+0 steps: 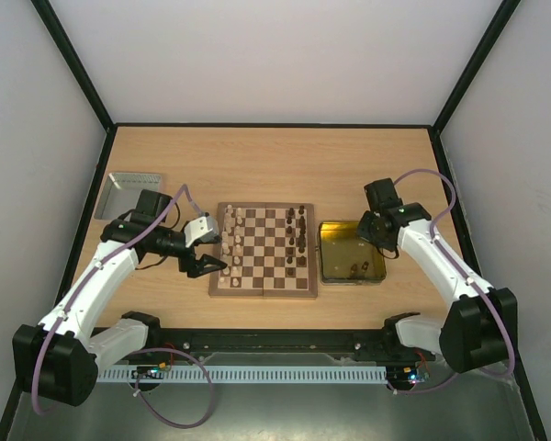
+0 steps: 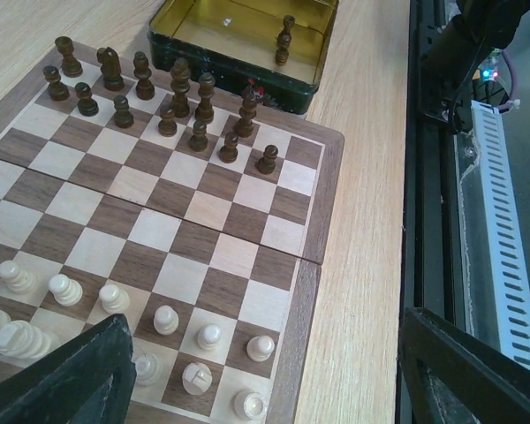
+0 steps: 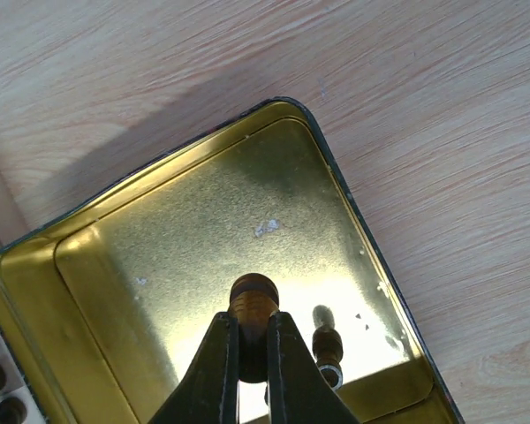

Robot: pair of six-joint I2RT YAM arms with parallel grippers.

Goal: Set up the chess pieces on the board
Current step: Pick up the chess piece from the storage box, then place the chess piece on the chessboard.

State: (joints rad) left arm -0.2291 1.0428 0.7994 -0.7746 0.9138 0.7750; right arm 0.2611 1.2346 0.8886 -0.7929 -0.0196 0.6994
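The board (image 1: 266, 262) lies mid-table. Cream chess pieces (image 1: 230, 241) stand on its left ranks and dark ones (image 1: 300, 234) on its right ranks. In the left wrist view the cream pieces (image 2: 165, 320) are near and the dark pieces (image 2: 180, 84) far on the board (image 2: 185, 212). My left gripper (image 1: 207, 266) is open and empty over the board's near-left corner, also seen in its wrist view (image 2: 265, 393). My right gripper (image 1: 365, 230) is shut on a dark brown piece (image 3: 252, 305) over the gold tin (image 3: 203, 203). Another dark piece (image 3: 327, 346) lies in the tin.
The gold tin (image 1: 344, 241) sits just right of the board and holds a few dark pieces (image 1: 354, 269); its wall shows in the left wrist view (image 2: 238, 79). A silver metal tray (image 1: 129, 195) lies at the far left. A black rail (image 1: 275, 344) runs along the near edge.
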